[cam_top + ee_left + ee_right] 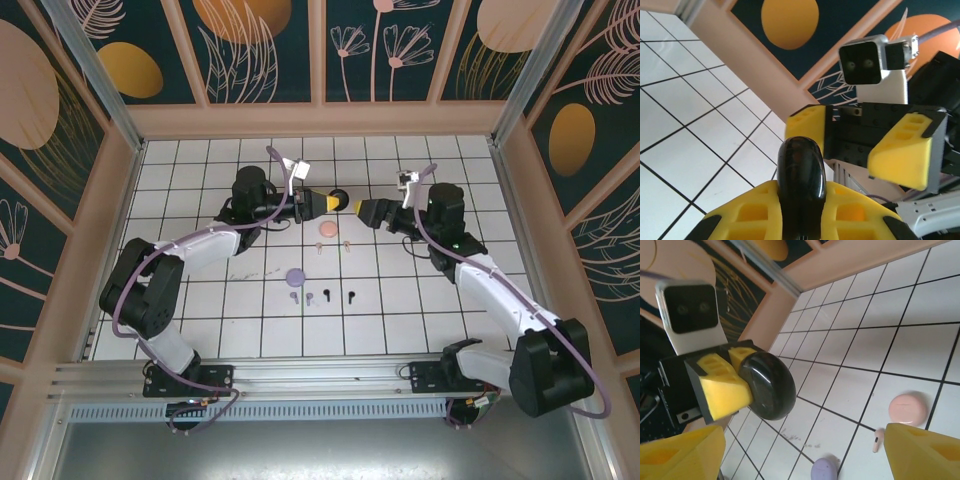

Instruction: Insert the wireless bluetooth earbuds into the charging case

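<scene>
the left gripper (pixel 328 203) is closed on the black case (pixel 340 197) and holds it in the air above the far middle of the white tiled table (pixel 200 320). in the left wrist view this round, shiny case stands on its edge, pressed between the two yellow fingers (pixel 747 215), and it looks closed. the right gripper (pixel 363 210) faces it from the other side, very near; i cannot tell if it touches the case. its jaws stand wide apart and nothing is between them.

the earbuds all lie on the table, outside the cases. the pink case (pixel 327 231) lies flat and closed, near the two grippers on the side of the arm bases, and the pink earbuds (pixel 320 246) lie just beside it. the lilac case (pixel 296 276) is closer to the arm bases. just beyond it, toward the bases, the lilac earbuds (pixel 309 298) and the black earbuds (pixel 351 295) lie in one row, a little apart from each other.
</scene>
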Robot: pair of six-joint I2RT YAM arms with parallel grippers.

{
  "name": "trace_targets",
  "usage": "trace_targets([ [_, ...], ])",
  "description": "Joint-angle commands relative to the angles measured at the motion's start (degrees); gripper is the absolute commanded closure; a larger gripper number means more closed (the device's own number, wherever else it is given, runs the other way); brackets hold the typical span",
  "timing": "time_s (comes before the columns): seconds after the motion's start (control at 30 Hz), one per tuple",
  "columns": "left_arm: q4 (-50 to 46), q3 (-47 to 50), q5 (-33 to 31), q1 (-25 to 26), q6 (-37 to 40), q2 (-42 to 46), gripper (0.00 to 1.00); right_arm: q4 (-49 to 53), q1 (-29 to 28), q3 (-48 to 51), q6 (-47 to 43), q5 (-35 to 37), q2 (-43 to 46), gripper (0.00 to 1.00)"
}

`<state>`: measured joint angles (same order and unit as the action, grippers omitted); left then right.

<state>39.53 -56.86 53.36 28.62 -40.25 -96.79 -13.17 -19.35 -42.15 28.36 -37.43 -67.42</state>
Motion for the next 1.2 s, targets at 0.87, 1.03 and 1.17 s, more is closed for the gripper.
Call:
trace_targets([
  [0.87, -1.1, -1.6, 3.9, 1.0, 1.3, 2.3, 1.00, 0.2, -0.6, -4.4, -0.9, 9.4, -9.6, 0.34],
  [1.03, -1.1, -1.2, 3.6, 1.1, 1.5, 2.7, 1.00, 1.4, -0.4, -2.9, -1.5, 7.9, -6.4, 0.33],
  [1.17, -0.9, -1.1, 3.7, 1.3, 1.4, 2.6, 1.00, 0.9, -0.3, -0.8, -2.3, 2.9, -1.7, 0.33],
])
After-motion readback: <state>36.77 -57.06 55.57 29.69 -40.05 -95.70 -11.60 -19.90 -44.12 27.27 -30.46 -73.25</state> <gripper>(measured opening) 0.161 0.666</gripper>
